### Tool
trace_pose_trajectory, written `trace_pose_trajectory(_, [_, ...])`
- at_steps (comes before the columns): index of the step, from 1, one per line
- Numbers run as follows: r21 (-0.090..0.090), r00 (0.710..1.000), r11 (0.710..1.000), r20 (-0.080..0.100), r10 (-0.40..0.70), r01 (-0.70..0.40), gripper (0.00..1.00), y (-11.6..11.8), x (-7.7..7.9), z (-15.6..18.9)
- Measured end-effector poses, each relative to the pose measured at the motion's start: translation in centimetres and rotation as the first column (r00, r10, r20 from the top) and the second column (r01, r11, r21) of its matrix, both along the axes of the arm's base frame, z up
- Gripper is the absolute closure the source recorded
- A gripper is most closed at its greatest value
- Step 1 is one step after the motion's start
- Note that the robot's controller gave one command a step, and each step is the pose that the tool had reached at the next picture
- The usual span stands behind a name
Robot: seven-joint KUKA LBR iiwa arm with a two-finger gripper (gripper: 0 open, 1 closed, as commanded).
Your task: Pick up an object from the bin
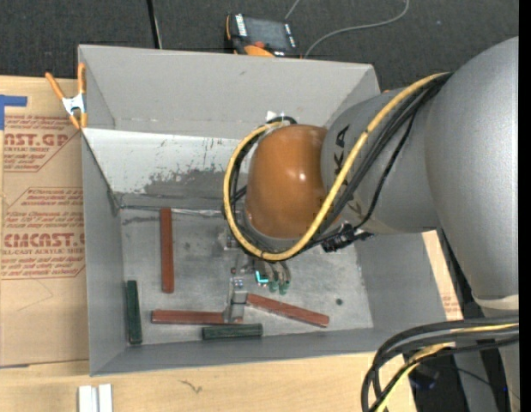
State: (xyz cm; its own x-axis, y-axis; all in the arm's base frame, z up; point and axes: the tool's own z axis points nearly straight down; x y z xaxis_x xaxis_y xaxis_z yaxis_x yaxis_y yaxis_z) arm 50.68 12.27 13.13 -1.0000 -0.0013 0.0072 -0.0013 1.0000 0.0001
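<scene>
toward 6 o'clock on the bin floor (196, 264) the gripper (238, 303) hung low under the arm's orange cover (286, 187), between the end of a flat red-brown stick (190, 318) at its 9 o'clock and a slanted red-brown stick (291, 311) at its 3 o'clock. how wide it stood could not be told. a dark green stick (232, 332) lay just at its 6 o'clock, and a third red-brown stick (166, 250) lay off at 10 o'clock.
</scene>
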Motion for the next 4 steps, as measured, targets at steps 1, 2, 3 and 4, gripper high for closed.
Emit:
trace_pose_trajectory(1, [0.0, 1.0, 1.0, 0.0, 0.007, -0.007, 0.0, 3.7, -2.1, -6.5])
trace_pose_trajectory(2, [0.004, 1.0, 1.0, 0.009, 0.01, -0.01, 0.0, 8.4, -2.8, -3.0])
trace_pose_trajectory(3, [0.0, 0.995, 0.995, 0.006, -0.098, 0.098, 0.0, 5.3, -2.5, -3.2])
trace_pose_trajectory(4, [0.003, 0.996, 0.996, 0.014, -0.09, 0.09, 0.0, 7.8, -2.5, -6.1])
